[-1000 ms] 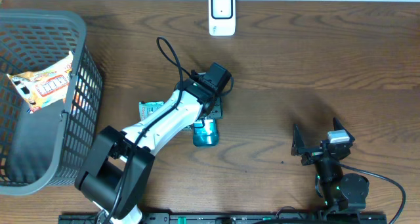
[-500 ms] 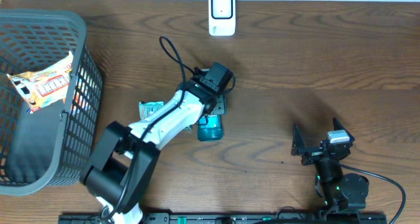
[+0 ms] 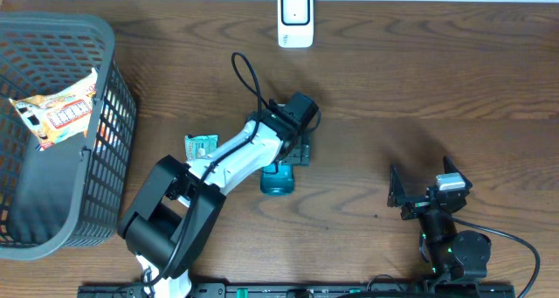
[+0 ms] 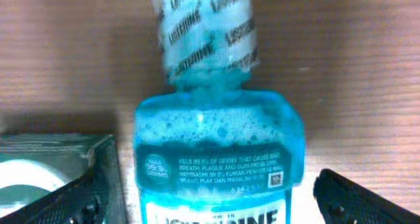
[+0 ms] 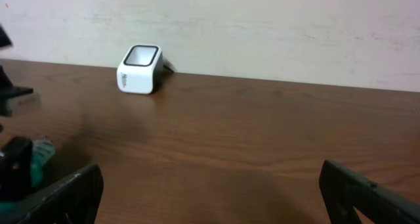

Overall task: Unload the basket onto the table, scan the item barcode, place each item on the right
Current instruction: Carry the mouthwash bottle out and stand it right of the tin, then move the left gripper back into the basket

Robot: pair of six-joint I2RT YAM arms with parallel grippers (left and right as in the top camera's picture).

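A blue Listerine mouthwash bottle (image 3: 278,180) lies on the wooden table under my left wrist. In the left wrist view the bottle (image 4: 220,158) fills the middle, its wrapped cap pointing away and a small square code on its label. My left gripper (image 3: 293,155) is open, its dark fingertips (image 4: 351,201) standing either side of the bottle with table showing in the gap on the right. The white scanner (image 3: 295,18) stands at the back edge and also shows in the right wrist view, scanner (image 5: 139,69). My right gripper (image 3: 420,198) rests open and empty at the front right.
A small dark box (image 3: 200,146) lies just left of the bottle, close to my left finger. A dark mesh basket (image 3: 109,114) with a snack pack (image 3: 57,110) inside stands at the far left. A black cable loops up behind the left wrist.
The left gripper's jaws have spread apart and let go of the bottle. The left wrist has shifted a little to the right. The right arm has not moved.
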